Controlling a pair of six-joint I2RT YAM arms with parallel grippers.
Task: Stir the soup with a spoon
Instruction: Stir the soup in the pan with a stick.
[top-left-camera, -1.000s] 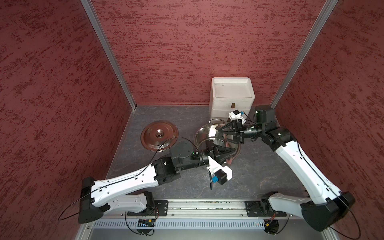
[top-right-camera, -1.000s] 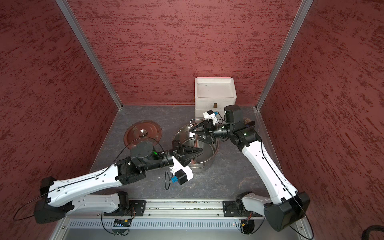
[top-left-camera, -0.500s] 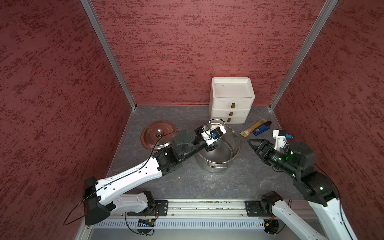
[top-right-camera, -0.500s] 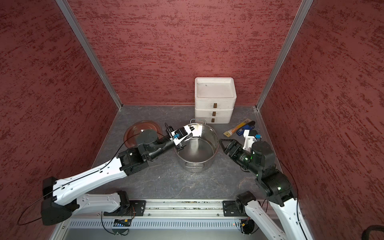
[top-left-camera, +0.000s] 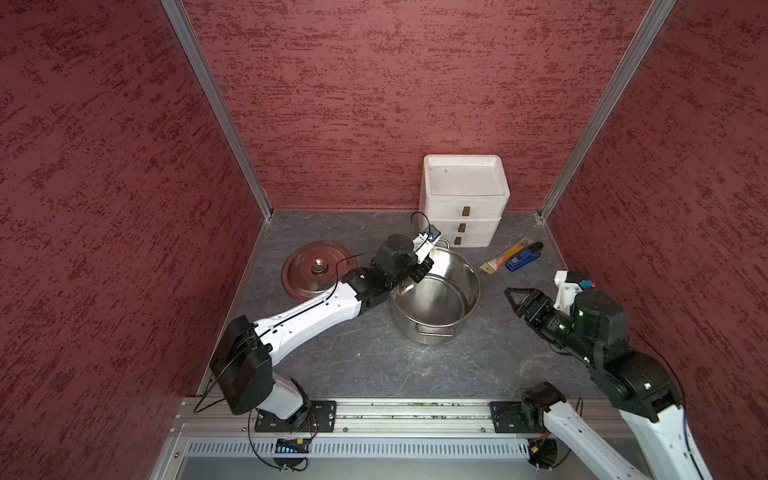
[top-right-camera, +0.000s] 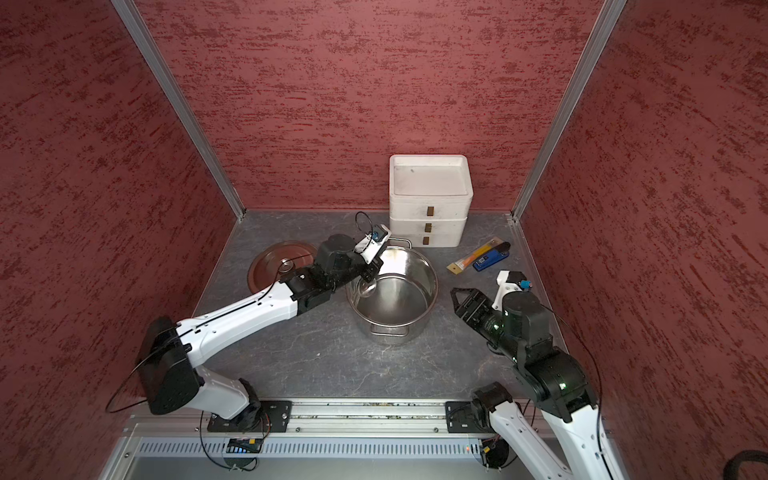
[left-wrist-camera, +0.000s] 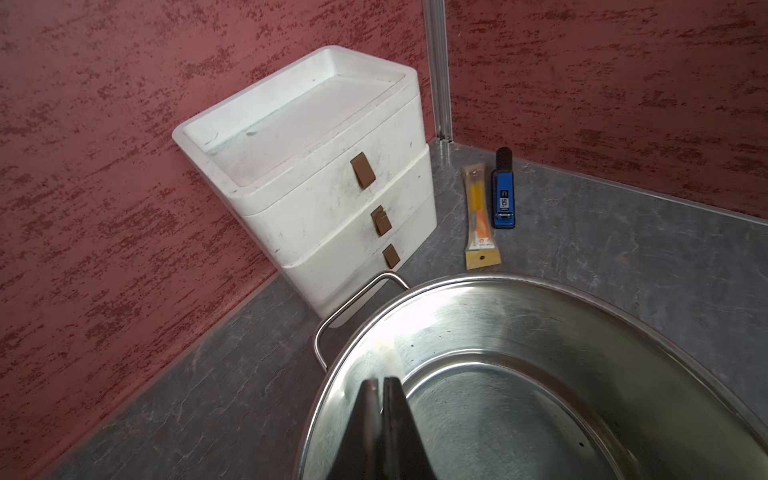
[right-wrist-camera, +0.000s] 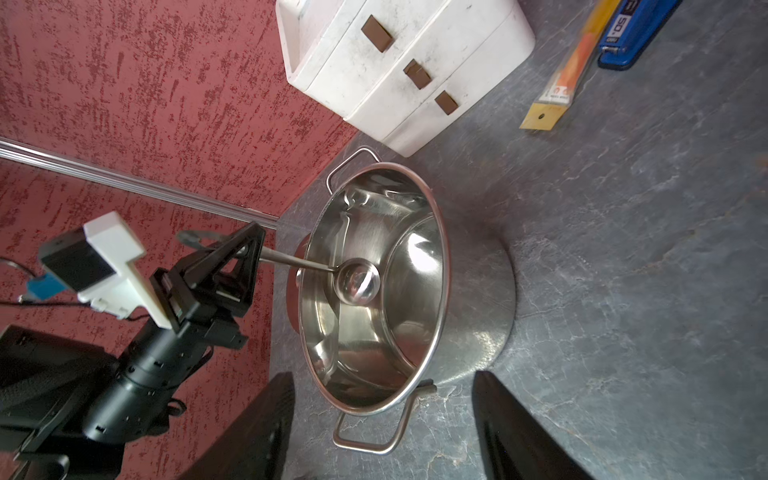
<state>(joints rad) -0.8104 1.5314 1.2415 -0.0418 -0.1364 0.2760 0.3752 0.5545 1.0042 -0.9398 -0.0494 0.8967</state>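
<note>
**Right arm withdrawn; spoon held in the pot by the left arm alone.**
Within 1 second the right gripper (top-left-camera: 513, 300) has been pulled clear of the pot (top-left-camera: 428, 328); its fingers are spread and empty, with the pot well ahead of them. The spoon (right-wrist-camera: 353, 277) is clamped in the left gripper (right-wrist-camera: 254, 251), its bowl well past the fingertips and inside the rim. Stirring is judged ready to begin. The handle end behind the fingers is hidden. Apart from the spoon the pot is empty, and contact between bowl and wall cannot be told.
</note>
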